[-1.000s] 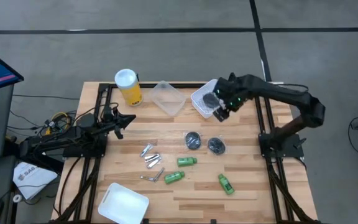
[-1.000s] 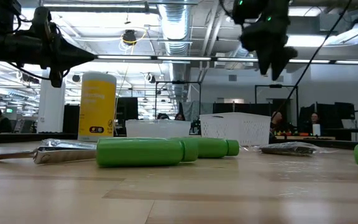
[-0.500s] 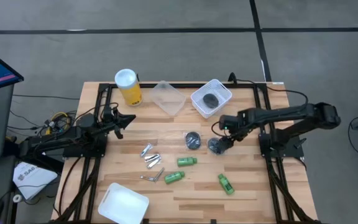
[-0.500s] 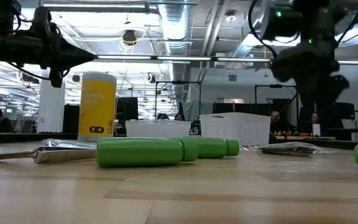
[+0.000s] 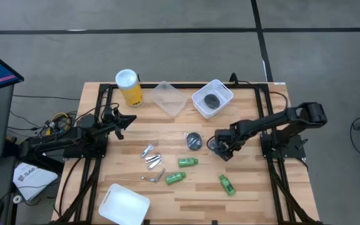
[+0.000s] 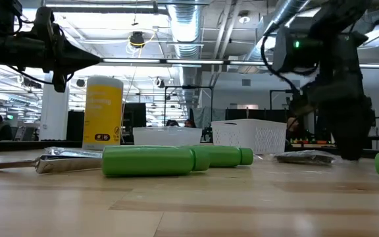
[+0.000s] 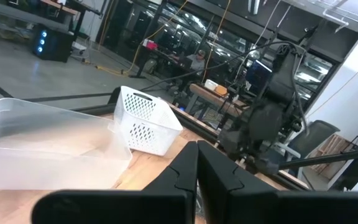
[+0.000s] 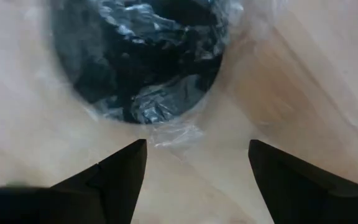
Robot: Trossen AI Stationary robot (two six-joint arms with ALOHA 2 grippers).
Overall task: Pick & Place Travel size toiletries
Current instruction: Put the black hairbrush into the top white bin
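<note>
Right wrist view: crinkly plastic-wrapped dark round piece (image 8: 143,59)

My wooden worktop (image 5: 249,194) carries a yellow canister (image 5: 129,87), a clear tub (image 5: 169,98), a white basket (image 5: 212,99), a white tray (image 5: 124,204), slim silvery nail clippers, three green bottles (image 5: 187,162) and two wrapped dark discs (image 5: 194,140)

text: none legible | yellow canister (image 6: 102,112) label: print unreadable
</note>
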